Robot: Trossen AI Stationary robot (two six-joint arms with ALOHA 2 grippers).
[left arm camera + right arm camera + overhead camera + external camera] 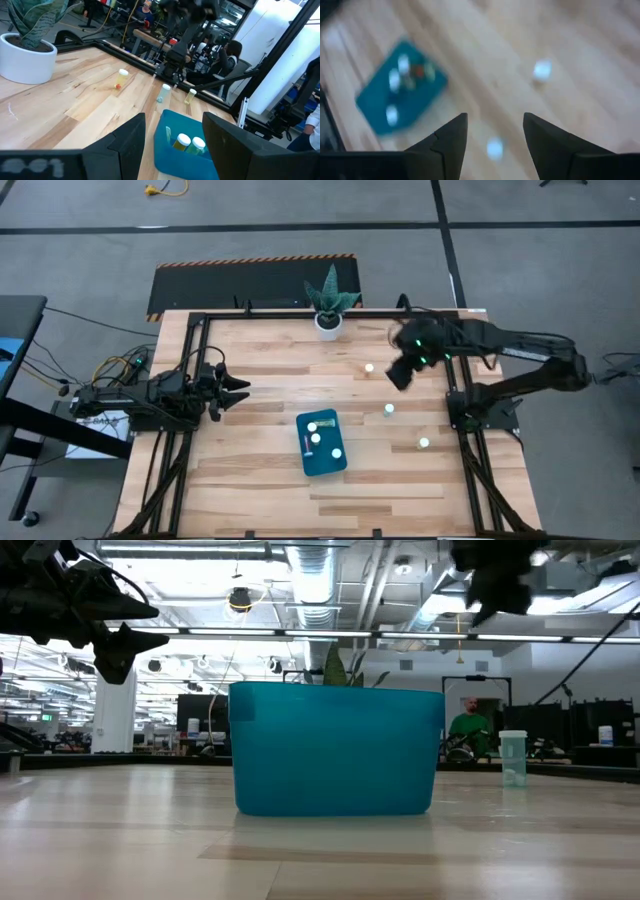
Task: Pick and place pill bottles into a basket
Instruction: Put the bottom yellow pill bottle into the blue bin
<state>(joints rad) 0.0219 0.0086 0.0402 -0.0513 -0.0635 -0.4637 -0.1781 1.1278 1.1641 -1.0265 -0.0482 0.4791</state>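
Observation:
The teal basket (322, 458) lies on the table's middle, toward the near edge, with three pill bottles (317, 439) inside it. Three more bottles stand loose on the table to its right (369, 368) (389, 410) (424, 444). My right gripper (398, 372) is open and empty, raised above the table beside the farthest loose bottle. Its wrist view shows the basket (400, 95) and two loose bottles (542, 70) below. My left gripper (240, 390) is open and empty at the table's left side. It faces the basket (185, 150) and the loose bottles (165, 92).
A white pot with a green plant (328, 320) stands at the table's far edge, middle. Black frame rails run along the table's left, right and far sides. In the low view the basket (335, 750) fills the middle and one bottle (513, 757) stands to its right.

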